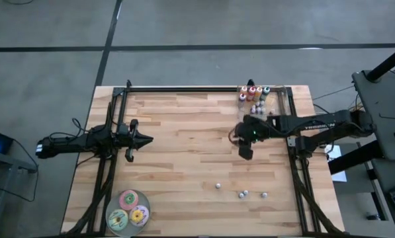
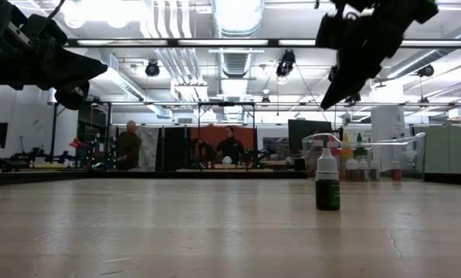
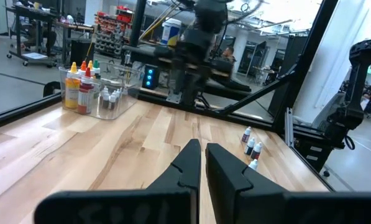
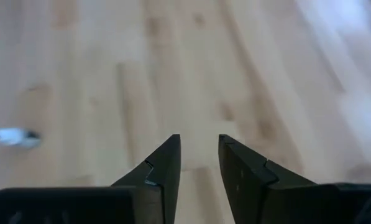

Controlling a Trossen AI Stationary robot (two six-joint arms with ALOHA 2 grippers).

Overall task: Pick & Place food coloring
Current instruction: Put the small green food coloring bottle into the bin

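Right gripper (image 4: pixel 197 158) aloft over mid-table, fingers empty.

My right fingers (image 4: pixel 163 168) stand narrowly parted, gripping nothing, above bare wooden table (image 1: pixel 184 145); my arm reaches in from the right edge. Food coloring bottles: a clear bin (image 1: pixel 258 96) at the far edge holds several; four (image 1: pixel 242 194) stand near the front. My left gripper (image 1: pixel 144 139) waits left, nearly closed.

centre boards (image 1: pixel 184 139) bare | bottles (image 1: pixel 242 193) scattered near front | clear bin (image 1: pixel 266 99) likely blocks back-right
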